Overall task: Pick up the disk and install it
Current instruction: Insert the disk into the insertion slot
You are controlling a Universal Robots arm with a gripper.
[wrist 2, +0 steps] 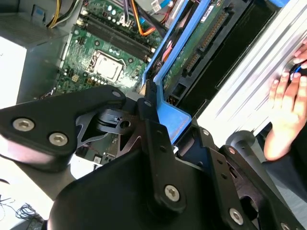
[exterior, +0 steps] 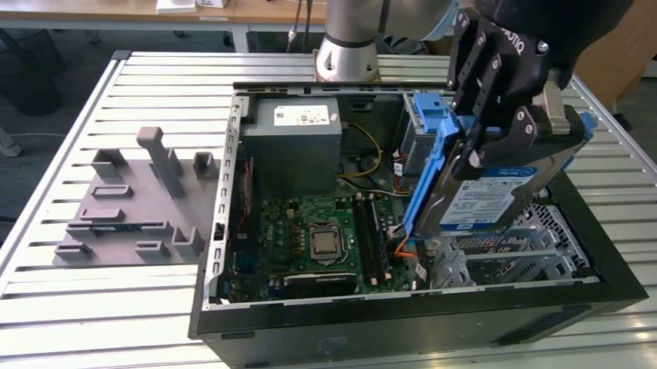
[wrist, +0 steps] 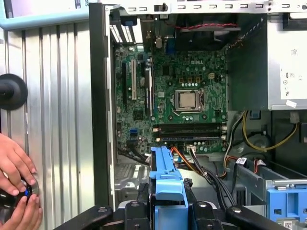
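The disk [exterior: 491, 194], a silver-grey drive with a white-and-blue label and blue side rails [exterior: 424, 181], hangs tilted above the drive cage [exterior: 518, 257] at the exterior view's right side of the open computer case [exterior: 411, 323]. My gripper [exterior: 518, 138] is shut on its upper end. In the second wrist view the disk's green underside [wrist 2: 197, 42] and a blue rail [wrist 2: 173, 116] run away from the black fingers [wrist 2: 149, 108]. In the first wrist view the blue rail [wrist: 165, 178] stands between the fingers [wrist: 143, 195], over the case interior.
Inside the case lie the motherboard [exterior: 318, 238], a grey power-supply box [exterior: 292, 142], cables and another blue carrier [exterior: 424, 115]. A grey fixture block [exterior: 134, 207] sits on the slatted table at the exterior view's left. A person's hand [wrist: 17, 170] rests on the table beside the case.
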